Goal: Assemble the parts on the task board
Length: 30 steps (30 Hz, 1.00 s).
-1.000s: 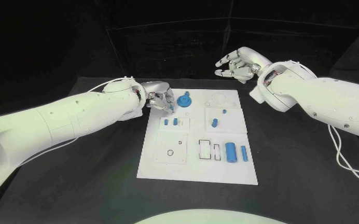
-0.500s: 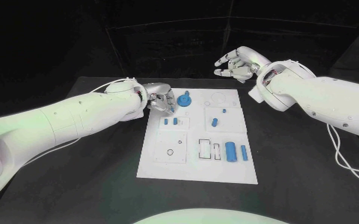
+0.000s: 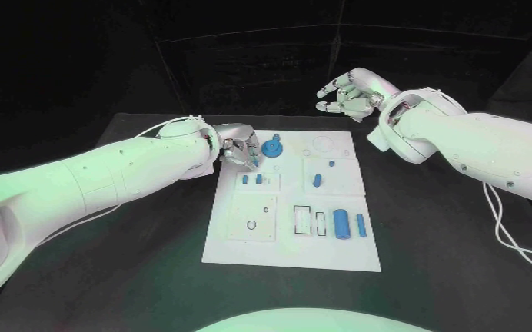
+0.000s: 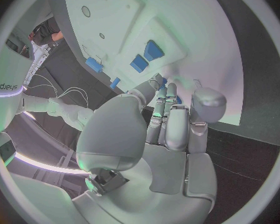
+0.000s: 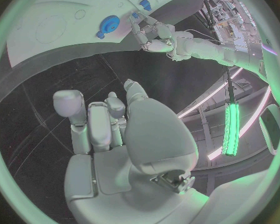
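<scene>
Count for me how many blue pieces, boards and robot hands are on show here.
blue pieces seen lying on the board: 7
white task board: 1
silver hands, left hand and right hand: 2
Total: 10

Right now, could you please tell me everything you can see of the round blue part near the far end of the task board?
The round blue part is a toothed disc, plastic by its look, with a small lobe jutting from its rim. It lies flat on the white task board, near the far edge and left of the middle. The left hand is right beside it, fingers curled downward; whether they touch it cannot be told.
</scene>
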Available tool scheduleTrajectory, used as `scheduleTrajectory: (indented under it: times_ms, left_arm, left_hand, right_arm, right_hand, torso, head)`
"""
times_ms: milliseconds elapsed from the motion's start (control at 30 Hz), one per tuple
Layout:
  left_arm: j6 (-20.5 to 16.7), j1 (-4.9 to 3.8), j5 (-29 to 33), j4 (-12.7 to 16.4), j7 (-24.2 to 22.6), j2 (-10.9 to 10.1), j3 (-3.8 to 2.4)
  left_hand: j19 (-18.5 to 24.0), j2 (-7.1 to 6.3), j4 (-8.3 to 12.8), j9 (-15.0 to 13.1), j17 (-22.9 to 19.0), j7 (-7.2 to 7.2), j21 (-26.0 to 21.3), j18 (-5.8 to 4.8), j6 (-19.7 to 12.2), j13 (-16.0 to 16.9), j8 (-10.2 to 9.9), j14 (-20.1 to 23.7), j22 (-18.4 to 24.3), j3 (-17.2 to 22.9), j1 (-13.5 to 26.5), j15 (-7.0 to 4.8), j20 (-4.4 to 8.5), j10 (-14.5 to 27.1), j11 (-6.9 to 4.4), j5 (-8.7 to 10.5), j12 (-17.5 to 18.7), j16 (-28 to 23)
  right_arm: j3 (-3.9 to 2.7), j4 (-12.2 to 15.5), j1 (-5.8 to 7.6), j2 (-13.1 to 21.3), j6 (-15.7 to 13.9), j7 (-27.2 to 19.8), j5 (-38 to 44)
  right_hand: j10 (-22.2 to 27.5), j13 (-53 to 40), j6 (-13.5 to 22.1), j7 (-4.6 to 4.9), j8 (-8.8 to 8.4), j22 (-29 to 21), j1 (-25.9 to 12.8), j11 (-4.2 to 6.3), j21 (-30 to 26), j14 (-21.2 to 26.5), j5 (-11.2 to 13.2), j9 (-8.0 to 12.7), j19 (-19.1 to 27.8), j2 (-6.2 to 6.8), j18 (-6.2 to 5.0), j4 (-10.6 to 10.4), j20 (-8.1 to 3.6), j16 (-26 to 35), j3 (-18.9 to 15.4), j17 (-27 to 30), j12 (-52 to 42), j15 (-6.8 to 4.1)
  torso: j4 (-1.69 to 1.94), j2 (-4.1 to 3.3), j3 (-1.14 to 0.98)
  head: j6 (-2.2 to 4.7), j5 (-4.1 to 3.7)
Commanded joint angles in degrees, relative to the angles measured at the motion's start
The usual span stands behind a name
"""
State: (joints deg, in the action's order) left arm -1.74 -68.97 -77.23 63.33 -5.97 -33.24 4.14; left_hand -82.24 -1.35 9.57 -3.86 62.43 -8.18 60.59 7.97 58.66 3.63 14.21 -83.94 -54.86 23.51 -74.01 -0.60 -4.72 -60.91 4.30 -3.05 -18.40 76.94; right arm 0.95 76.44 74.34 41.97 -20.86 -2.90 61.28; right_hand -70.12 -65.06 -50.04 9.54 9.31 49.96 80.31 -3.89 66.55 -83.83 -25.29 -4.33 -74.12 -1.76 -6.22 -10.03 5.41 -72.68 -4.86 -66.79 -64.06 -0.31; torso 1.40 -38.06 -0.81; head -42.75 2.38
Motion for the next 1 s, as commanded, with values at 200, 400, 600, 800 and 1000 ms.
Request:
scheduleTrajectory:
  times_ms: [200,400,600,800,1000]
  left_arm:
    - [1.1,0.01,0.1,-0.1,0.4,0.2,0.01]
    - [0.8,0.02,0.1,-0.1,0.5,0.3,0.01]
    - [0.6,0.02,0.1,-0.1,0.6,0.2,0.01]
    - [0.3,0.02,0.1,-0.1,0.6,0.1,0.01]
    - [-0.1,0.03,0.1,0.0,0.6,-0.2,0.01]
  left_hand:
    - [-0.3,-0.01,0.1,0.0,-0.1,-0.07,0.2,-1.07,0.4,0.1,-0.3,-1.2,0.0,0.5,0.4,-0.2,0.07,-0.5,0.05,0.27,0.3,0.1]
    - [-0.2,-0.96,0.5,0.3,-0.5,-0.81,0.1,-1.13,-1.7,0.0,-2.1,-1.1,-0.1,0.9,0.8,0.17,-0.13,0.0,0.61,0.28,1.4,0.0]
    - [0.0,-1.7,0.7,0.3,-0.8,-1.13,0.0,-1.15,-3.4,0.0,-3.5,-1.0,0.0,0.9,1.3,0.52,-0.39,0.7,1.01,0.28,2.3,-0.1]
    - [0.2,-2.45,1.0,0.3,-1.3,-1.45,-0.3,-1.08,-4.6,0.0,-4.7,-0.9,0.3,0.9,1.6,0.83,-0.66,1.7,1.4,0.28,3.3,-0.2]
    - [0.4,-2.78,1.2,0.3,-1.7,-1.75,-0.9,-0.96,-5.6,0.0,-5.5,-0.8,0.8,1.0,1.6,1.1,-0.9,2.8,1.75,0.28,4.2,-0.3]
  right_arm:
    - [-0.04,0.0,0.13,0.0,0.2,-0.2,0.1]
    - [-0.04,0.0,0.13,0.0,0.2,-0.2,0.1]
    - [-0.04,0.0,0.13,0.0,0.2,-0.2,0.1]
    - [-0.04,0.0,0.13,0.0,0.1,-0.2,0.1]
    - [-0.04,-0.1,0.13,0.1,0.0,-0.2,0.1]
  right_hand:
    - [-0.4,0.0,0.1,-0.29,0.3,-0.1,0.5,-0.12,-0.3,-1.0,-0.3,0.0,0.0,0.18,-1.1,-0.3,-0.16,0.1,0.0,0.0,0.0,-0.4]
    - [-0.4,0.2,0.2,-0.3,0.31,-0.3,0.5,-0.11,-0.5,-1.0,-0.4,0.1,0.0,0.2,-1.12,-0.4,-0.19,0.2,0.0,0.1,0.0,-0.41]
    - [-0.4,0.2,0.2,-0.3,0.31,-0.3,0.5,-0.11,-0.5,-1.0,-0.4,0.1,0.0,0.2,-1.12,-0.4,-0.19,0.2,0.0,0.1,0.0,-0.41]
    - [-0.4,0.2,0.2,-0.3,0.31,-0.3,0.5,-0.11,-0.5,-1.0,-0.4,0.1,0.0,0.2,-1.12,-0.4,-0.19,0.2,0.0,0.1,0.0,-0.41]
    - [0.2,0.9,0.2,-0.29,0.29,-1.0,0.5,-0.12,-0.9,-0.9,-0.4,0.1,0.2,0.28,-1.23,-0.4,-0.2,0.7,0.0,0.7,0.8,-0.41]
  torso:
    - [0.03,-0.01,0.01]
    - [0.06,0.03,0.0]
    - [0.09,0.04,0.02]
    - [0.07,0.05,0.03]
    - [0.13,0.02,0.01]
  head:
    - [-0.07,-0.02]
    - [-0.12,-0.1]
    - [-0.13,-0.13]
    - [-0.1,-0.16]
    - [-0.04,-0.19]
